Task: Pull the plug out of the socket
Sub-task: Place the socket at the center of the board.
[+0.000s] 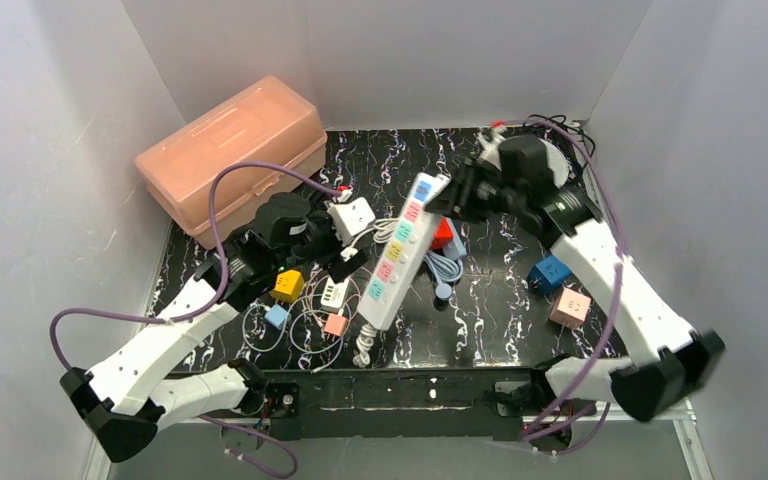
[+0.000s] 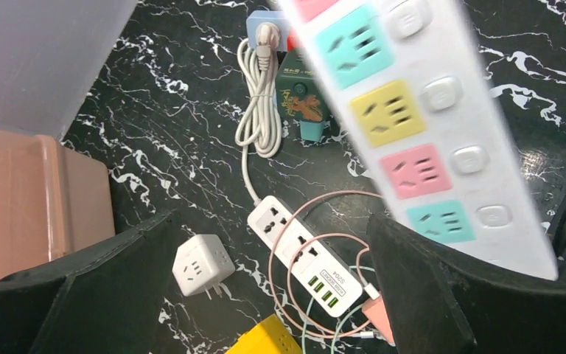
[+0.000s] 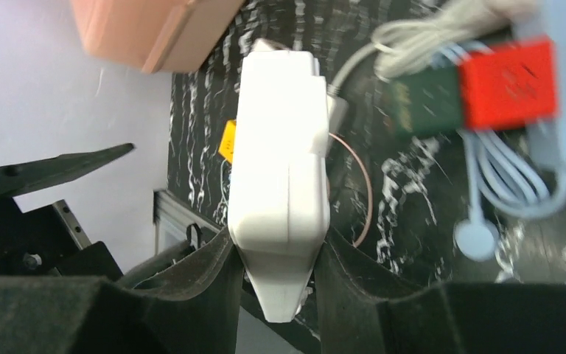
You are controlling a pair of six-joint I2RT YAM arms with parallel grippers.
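Observation:
A long white power strip point(image 1: 400, 250) with coloured sockets hangs tilted above the table. My right gripper point(image 1: 455, 195) is shut on its far end; in the right wrist view both fingers point(image 3: 214, 273) press the strip's white body point(image 3: 280, 169). In the left wrist view the strip point(image 2: 413, 110) crosses the upper right, and the sockets that show are empty. A white cube plug adaptor point(image 1: 352, 215) with bare prongs lies on the table point(image 2: 203, 265), loose from any socket. My left gripper point(image 1: 345, 245) is open above it, jaws wide apart and empty point(image 2: 265, 221).
A pink plastic box point(image 1: 230, 150) stands at the back left. A small white USB strip point(image 2: 306, 254), yellow cube point(image 1: 287, 284), pink charger point(image 1: 336, 324) and thin cables lie under the left gripper. A red-green adaptor point(image 3: 479, 88), blue cube point(image 1: 550, 272) and pink cube point(image 1: 570, 307) lie right.

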